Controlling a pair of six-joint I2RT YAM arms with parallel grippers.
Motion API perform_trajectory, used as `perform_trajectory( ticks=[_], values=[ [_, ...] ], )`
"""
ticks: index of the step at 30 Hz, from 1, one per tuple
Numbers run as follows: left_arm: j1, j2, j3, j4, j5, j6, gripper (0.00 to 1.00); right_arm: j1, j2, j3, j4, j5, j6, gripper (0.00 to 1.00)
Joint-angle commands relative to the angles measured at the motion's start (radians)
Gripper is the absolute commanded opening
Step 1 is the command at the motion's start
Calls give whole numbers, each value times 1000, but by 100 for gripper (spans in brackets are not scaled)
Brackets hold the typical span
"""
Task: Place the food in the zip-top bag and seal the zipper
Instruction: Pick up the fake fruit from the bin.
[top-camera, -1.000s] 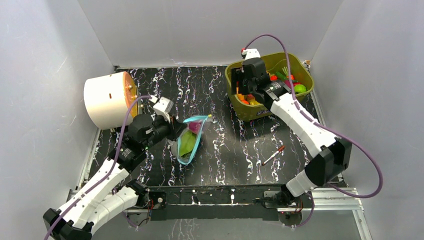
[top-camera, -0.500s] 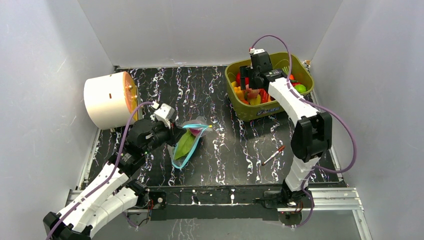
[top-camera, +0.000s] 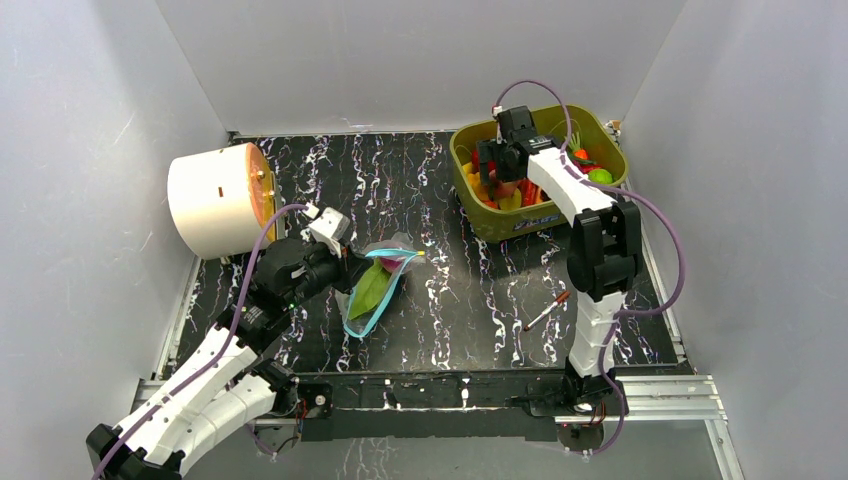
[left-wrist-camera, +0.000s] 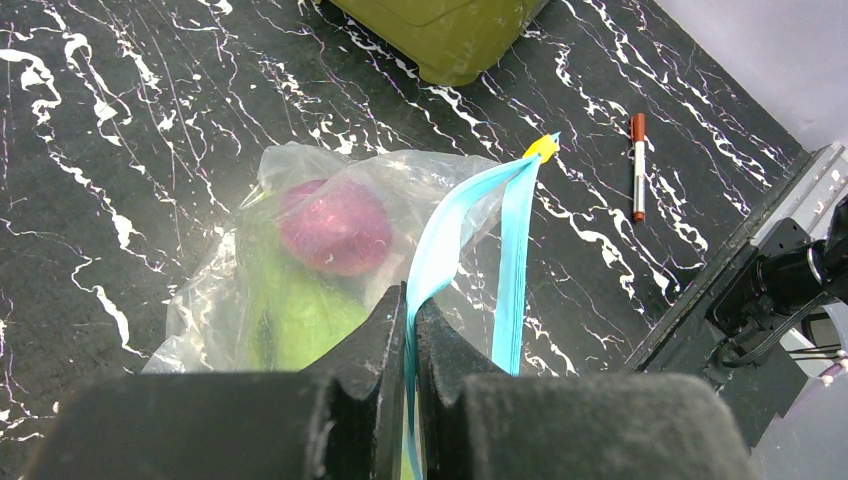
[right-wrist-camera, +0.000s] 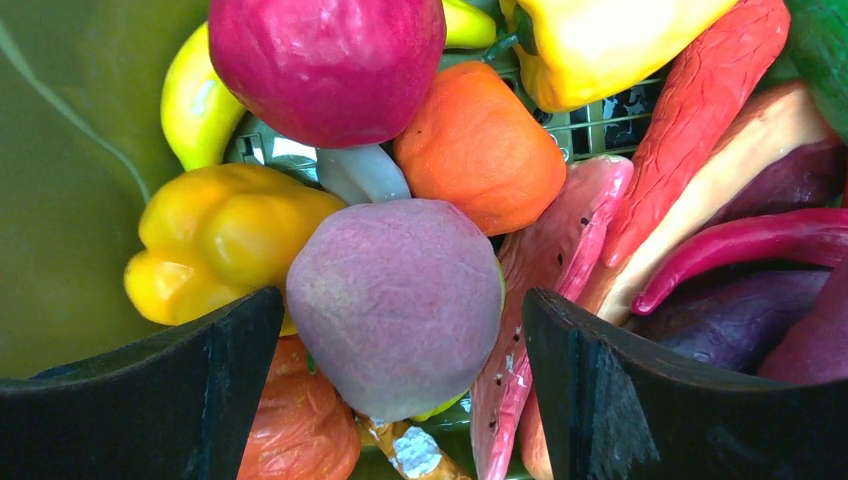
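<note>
The clear zip-top bag (top-camera: 372, 290) lies mid-table with a purple onion (left-wrist-camera: 334, 226) and a green leaf (left-wrist-camera: 300, 315) inside. Its light-blue zipper (left-wrist-camera: 515, 250) stands open in a loop. My left gripper (left-wrist-camera: 410, 310) is shut on one side of the zipper strip, at the bag's left edge (top-camera: 345, 270). My right gripper (right-wrist-camera: 400, 330) is open, down in the olive-green tub (top-camera: 470, 135), its jaws on either side of a dull purple-pink round fruit (right-wrist-camera: 395, 305). Around it lie a red apple (right-wrist-camera: 325, 65), yellow peppers (right-wrist-camera: 225, 235) and an orange piece (right-wrist-camera: 480, 150).
A white cylinder with an orange face (top-camera: 215, 198) lies at the back left. A thin red-and-white pen (top-camera: 546, 311) lies on the black marbled table (top-camera: 450, 300) at the front right. Grey walls close in the sides and the back.
My right arm has swung further back and lowered its gripper into the tub among the food. My left gripper shifted slightly with the bag, whose mouth is still open about as wide.
</note>
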Motion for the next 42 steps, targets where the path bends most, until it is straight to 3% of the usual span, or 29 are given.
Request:
perform_trajectory(
  ticks=[1,17,33,42],
  values=[
    [3,-15,8,31,5,11,0,-11,14,50,14,-33,-32,87],
    [3,-8,8,28,12,19,0,-13,-55,-4,29,-68,-7,57],
    [4,-3,6,27,-5,28,0,0,-294,-84,16,-63,89,52],
    [3,-6,9,16,-33,22,0,122,-522,-244,45,-59,151,52]
  ],
)
